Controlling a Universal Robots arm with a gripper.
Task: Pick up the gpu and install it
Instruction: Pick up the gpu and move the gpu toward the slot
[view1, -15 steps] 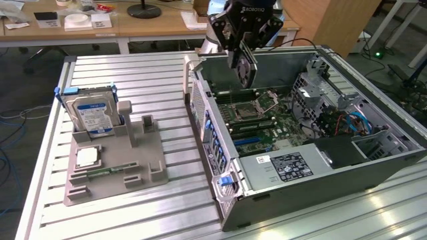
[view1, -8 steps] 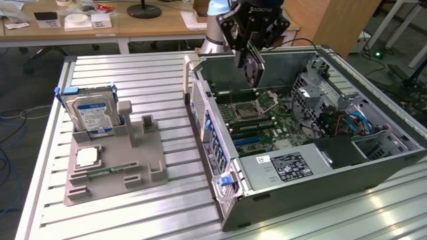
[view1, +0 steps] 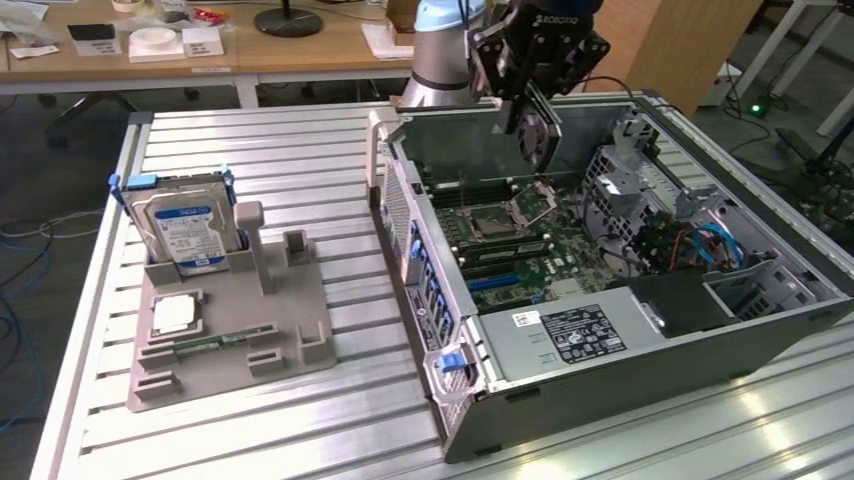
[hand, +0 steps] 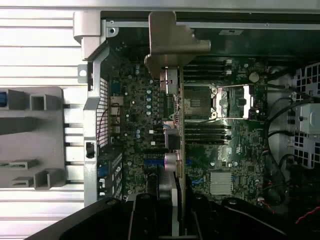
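- Grip on the gpu (view1: 541, 145) by the gripper (view1: 523, 105) — fingers (hand: 142, 220) pressed in from either side, pinching the card's two flat faces near one end.
- Carried on edge, showing in the wrist view as little more than a thin line running away from the fingertips.
- Silver bracket (hand: 172, 40) at the end farthest from the fingers, so long axis leading straight from the pinch out to that bracket.
- Hanging beneath the gripper in the exterior view, taller than wide there, up over the far part of the open computer case (view1: 667, 370) and apart from everything inside it.
- Motherboard (view1: 534, 250) below, with the card's faces apparently standing square to it, not lying flat over it.
- Blue slots (view1: 505, 287) lower down and toward the nearer side of the case in the exterior view, well apart from the card — judged picked up but not yet seated, nor lined up over any slot.
- Cannot tell whether the bracket end points straight down at the board or slants toward the case's far wall.
- Off to the exterior view's left, on the slatted table (view1: 307, 170), a gray holder (view1: 287, 320) with a hard drive (view1: 187, 225) standing in it, well clear of the gripper.
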